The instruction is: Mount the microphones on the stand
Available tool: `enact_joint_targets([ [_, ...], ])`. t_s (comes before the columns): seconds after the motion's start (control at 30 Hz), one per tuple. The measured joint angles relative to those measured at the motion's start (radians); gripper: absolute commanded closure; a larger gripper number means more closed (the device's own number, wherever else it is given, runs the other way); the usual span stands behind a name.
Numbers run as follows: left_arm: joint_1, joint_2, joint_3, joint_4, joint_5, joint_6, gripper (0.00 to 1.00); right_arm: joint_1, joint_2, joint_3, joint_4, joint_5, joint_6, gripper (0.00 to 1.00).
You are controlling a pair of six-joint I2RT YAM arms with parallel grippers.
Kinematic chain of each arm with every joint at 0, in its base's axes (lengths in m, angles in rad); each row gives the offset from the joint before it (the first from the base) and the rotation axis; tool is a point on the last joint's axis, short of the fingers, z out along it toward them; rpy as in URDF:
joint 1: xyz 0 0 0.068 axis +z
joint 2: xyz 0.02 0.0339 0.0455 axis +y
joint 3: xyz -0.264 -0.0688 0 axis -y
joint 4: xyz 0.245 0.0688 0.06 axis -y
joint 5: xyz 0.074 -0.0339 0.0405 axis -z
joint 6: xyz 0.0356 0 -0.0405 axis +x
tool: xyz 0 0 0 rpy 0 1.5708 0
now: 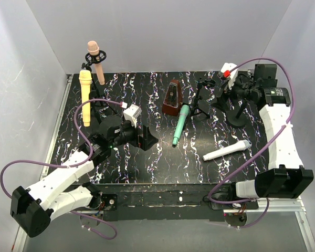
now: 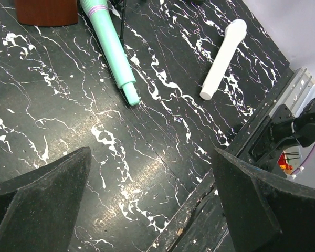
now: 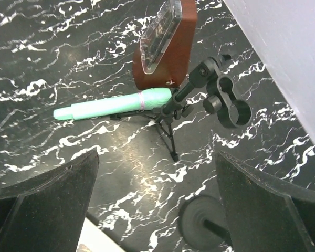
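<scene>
At the back left a peach-pink microphone (image 1: 94,60) and a pale yellow microphone (image 1: 85,97) stand upright in black stands. A teal-green microphone (image 1: 180,124) (image 2: 113,50) (image 3: 113,105) lies on the mat against a small tripod stand (image 1: 202,97) whose clip (image 3: 233,110) holds nothing. Near the front right lies the white microphone (image 1: 227,150) (image 2: 223,58). My left gripper (image 1: 147,137) (image 2: 152,199) hovers open over bare mat, left of the teal one. My right gripper (image 1: 220,89) (image 3: 155,205) hangs open at the back right, above a round-base stand (image 1: 236,113) (image 3: 202,223).
A brown pyramid metronome (image 1: 172,98) (image 3: 165,44) stands just behind the teal microphone's head. Grey walls close in the black marbled mat (image 1: 147,163) on three sides. The table's front edge (image 2: 210,189) runs just below my left gripper.
</scene>
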Motion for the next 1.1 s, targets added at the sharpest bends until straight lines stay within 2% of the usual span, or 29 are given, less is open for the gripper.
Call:
enact_joint_targets([
  [0.2, 0.000, 0.017, 0.005, 0.005, -0.001, -0.015, 0.02, 0.058, 0.046, 0.016, 0.018, 0.005, -0.087, 0.04],
  [0.4, 0.000, 0.109, 0.023, 0.086, 0.014, 0.005, 0.02, 0.058, -0.035, -0.082, 0.026, -0.052, -0.017, 0.03],
  [0.53, 0.000, 0.313, 0.140, 0.212, 0.071, 0.056, 0.02, 0.052, -0.183, -0.264, 0.026, -0.106, 0.044, 0.02],
  [0.7, 0.000, 0.619, 0.332, 0.407, 0.176, 0.128, 0.02, 0.015, -0.397, -0.568, 0.077, -0.126, 0.138, 0.03],
  [0.87, 0.000, 0.901, 0.485, 0.582, 0.246, 0.212, 0.02, -0.030, -0.491, -0.812, 0.153, -0.144, 0.218, 0.02],
  [0.97, 0.000, 1.007, 0.531, 0.663, 0.262, 0.250, 0.02, -0.090, -0.503, -0.877, 0.190, -0.174, 0.256, 0.02],
  [1.1, 0.000, 1.127, 0.636, 0.754, 0.264, 0.274, 0.03, -0.174, -0.500, -0.876, 0.244, -0.201, 0.286, 0.02],
])
